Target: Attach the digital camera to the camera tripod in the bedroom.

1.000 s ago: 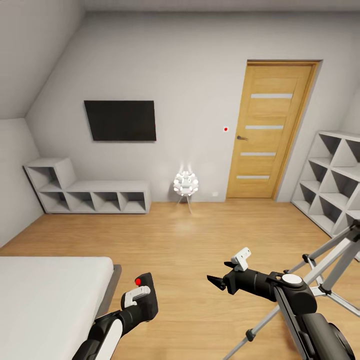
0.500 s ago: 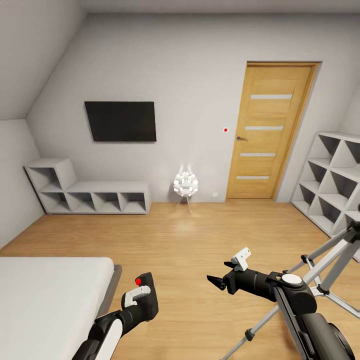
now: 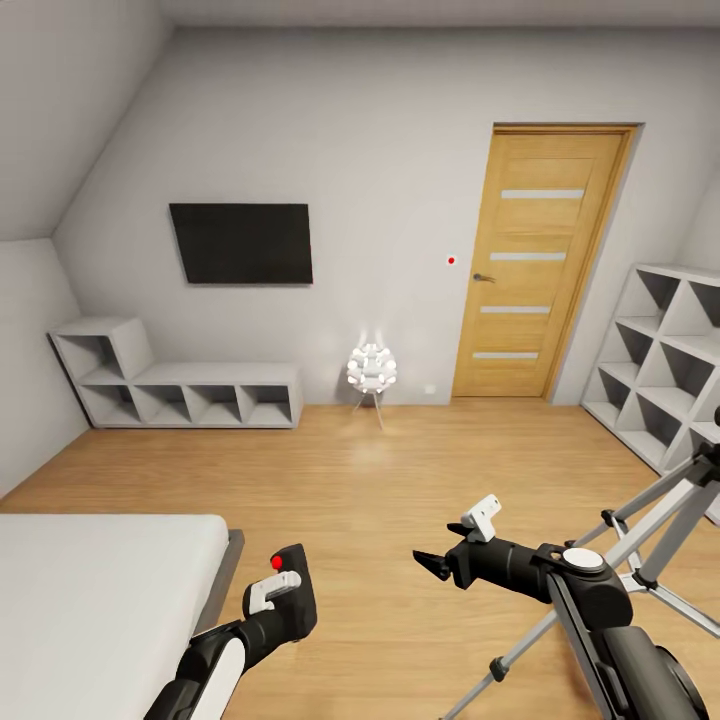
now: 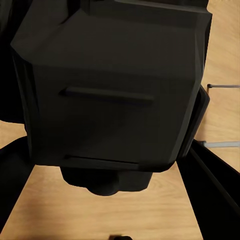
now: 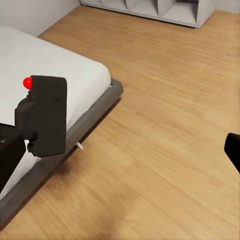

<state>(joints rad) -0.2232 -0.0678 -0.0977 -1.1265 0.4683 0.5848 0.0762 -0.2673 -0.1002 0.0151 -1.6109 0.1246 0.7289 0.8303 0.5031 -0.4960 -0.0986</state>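
The digital camera, a chunky black body with a red button on top, hangs above the plank floor beside the bed, with my left gripper shut on it. Close up in the left wrist view, the camera is a dark block. It also shows from the side in the right wrist view. My right gripper stands open and empty, to the right of the camera and apart from it. The camera tripod stands at the right, its silver-grey legs partly behind my right arm and its head cut off by the frame's edge.
A bed with a white mattress lies at lower left. Low white cube shelves and a black TV are on the far wall, beside a small white lamp and a wooden door. More cube shelves stand at the right.
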